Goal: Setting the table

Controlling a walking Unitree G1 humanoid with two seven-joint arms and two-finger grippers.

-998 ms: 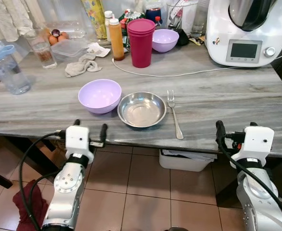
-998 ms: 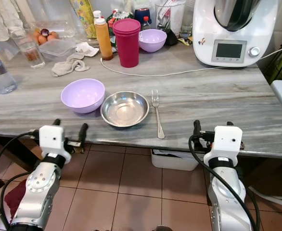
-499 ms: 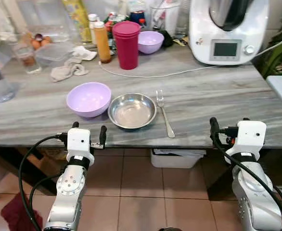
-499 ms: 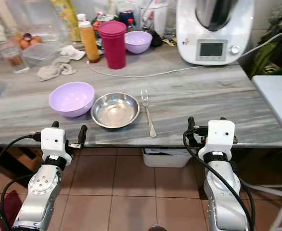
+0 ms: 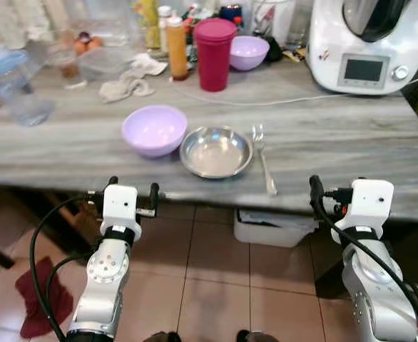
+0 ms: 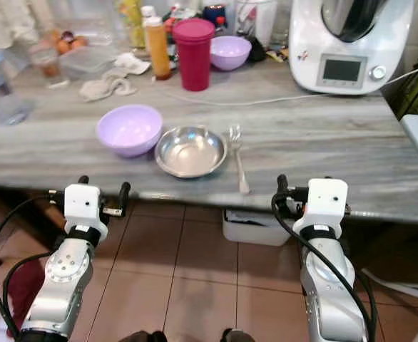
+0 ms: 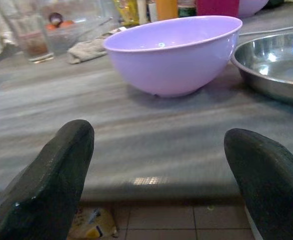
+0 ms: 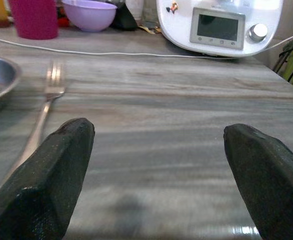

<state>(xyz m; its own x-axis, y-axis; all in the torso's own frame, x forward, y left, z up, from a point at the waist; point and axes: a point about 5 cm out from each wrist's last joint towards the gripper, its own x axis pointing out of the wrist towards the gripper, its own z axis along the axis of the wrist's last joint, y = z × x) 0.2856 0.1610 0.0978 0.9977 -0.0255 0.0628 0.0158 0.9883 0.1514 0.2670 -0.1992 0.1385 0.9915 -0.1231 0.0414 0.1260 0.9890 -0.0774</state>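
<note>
On the grey marbled surface (image 5: pixel 337 135) a lilac bowl (image 5: pixel 154 130), steel dish (image 5: pixel 215 151) and fork (image 5: pixel 264 157) sit in a row. Left pincer (image 5: pixel 132 194) and right pincer (image 8: pixel 159 170) hover wide open and empty, near its front edge.

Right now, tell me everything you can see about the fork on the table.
The fork looks like plain silver metal, slim, with a long thin handle. It lies flat on the grey streaked table, tines pointing toward the far side and handle toward the near edge, slightly slanted. It sits just beside the steel bowl, on the robot's right of it; whether they touch is hard to tell. Nothing rests on it and neither gripper is touching it.
</note>
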